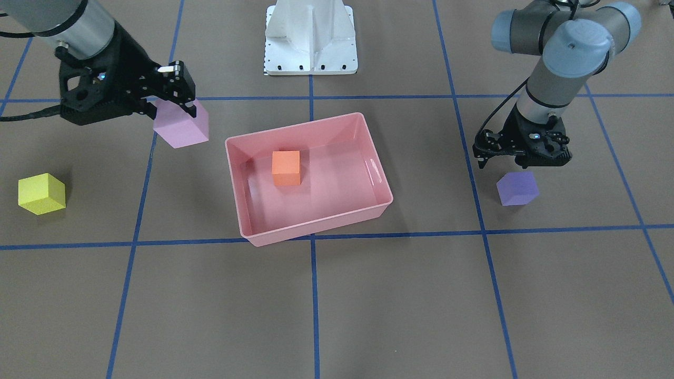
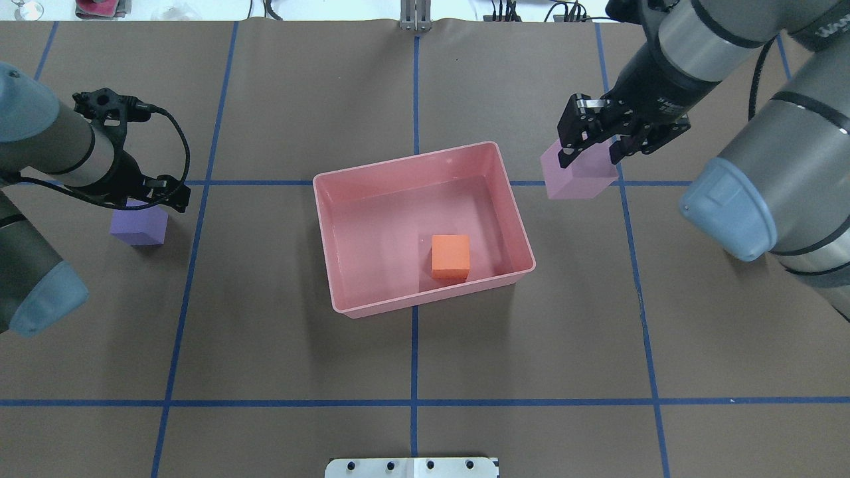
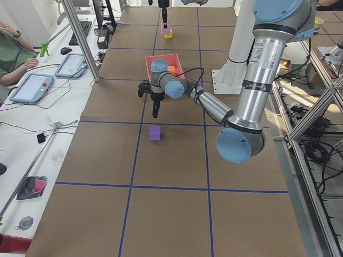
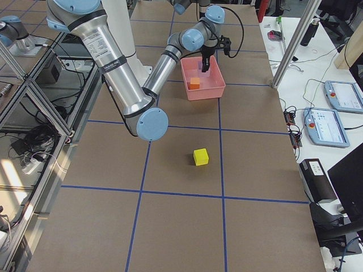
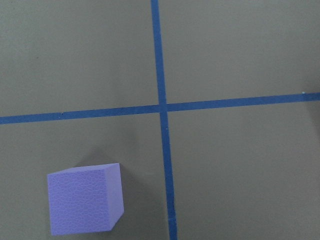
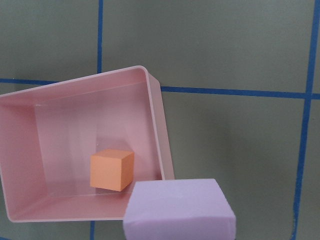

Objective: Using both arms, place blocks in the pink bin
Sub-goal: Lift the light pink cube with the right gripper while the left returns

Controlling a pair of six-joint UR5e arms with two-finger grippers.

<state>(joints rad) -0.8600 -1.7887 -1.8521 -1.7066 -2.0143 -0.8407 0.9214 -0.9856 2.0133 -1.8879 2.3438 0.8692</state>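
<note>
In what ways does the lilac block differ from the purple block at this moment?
The lilac block is pale; the purple block is darker. The lilac block is clamped in the right gripper, apparently lifted, while the purple block rests on the table, with the left gripper above it and not touching it. Both are cubes of like size, and both are outside the pink bin.

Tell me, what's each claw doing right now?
Right claw shut on lilac block, aloft near pink bin. Left claw hovering by purple block, grip unclear. Orange block binned; yellow block waiting. Nothing obstructing.
</note>
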